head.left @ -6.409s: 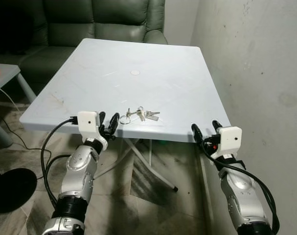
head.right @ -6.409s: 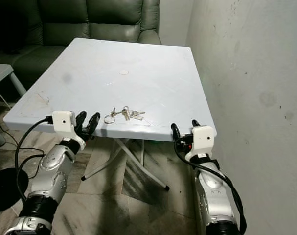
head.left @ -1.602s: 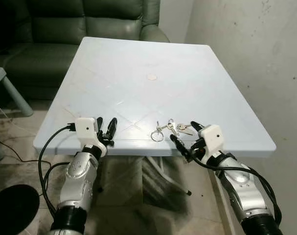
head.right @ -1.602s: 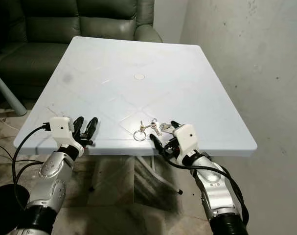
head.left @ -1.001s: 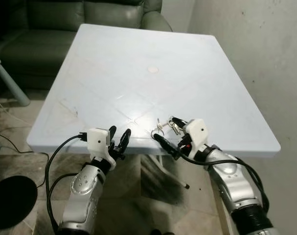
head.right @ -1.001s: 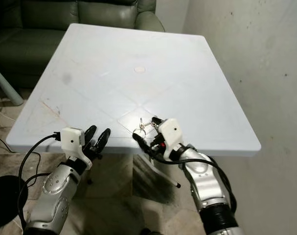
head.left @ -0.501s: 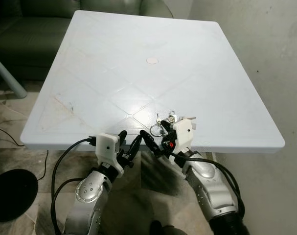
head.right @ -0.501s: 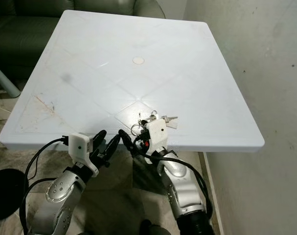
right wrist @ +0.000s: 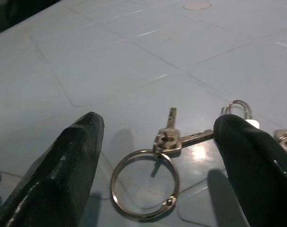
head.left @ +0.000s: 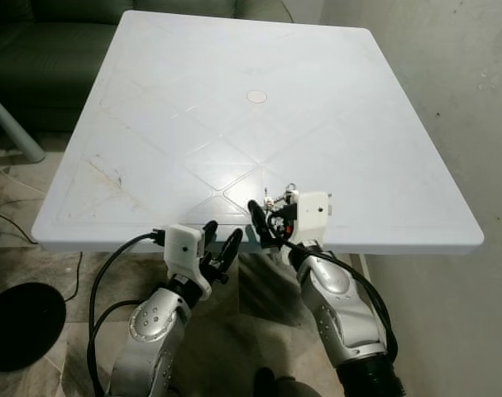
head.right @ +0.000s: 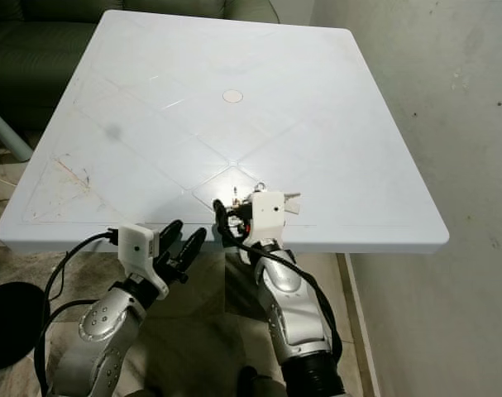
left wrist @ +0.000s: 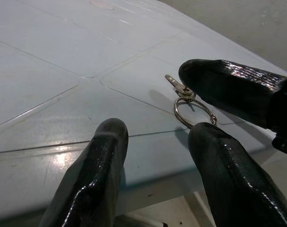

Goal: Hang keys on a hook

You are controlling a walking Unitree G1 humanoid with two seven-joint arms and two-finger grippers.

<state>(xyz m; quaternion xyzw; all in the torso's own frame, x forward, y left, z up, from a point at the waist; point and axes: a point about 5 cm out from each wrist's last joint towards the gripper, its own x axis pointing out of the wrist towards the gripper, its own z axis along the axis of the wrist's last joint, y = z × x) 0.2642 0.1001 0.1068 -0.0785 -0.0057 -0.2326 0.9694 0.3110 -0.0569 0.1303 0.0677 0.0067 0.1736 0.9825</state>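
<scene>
A bunch of silver keys (head.left: 278, 197) on a ring (right wrist: 144, 184) lies near the front edge of the white plastic table (head.left: 193, 107). My right gripper (head.left: 273, 212) is open and low over the table, one black finger (right wrist: 72, 165) on each side of the ring and keys, touching neither as far as I can see. A small shackle-shaped piece (right wrist: 238, 110) lies beside the keys. My left gripper (head.left: 220, 241) is open at the table's front edge, just left of the ring (left wrist: 193, 111), holding nothing. The right gripper's finger (left wrist: 233, 90) lies close beyond it.
A dark green sofa (head.left: 35, 50) stands behind the table. A bare grey wall (head.left: 449, 99) runs along the right side. On the floor at the left are a black round base (head.left: 11, 322) and a cable. A round plug (head.left: 256, 96) marks the table's middle.
My right gripper has moved forward over the table edge so its fingers now straddle the keys. The left gripper has moved lower and closer to the keys. The camera has tipped slightly.
</scene>
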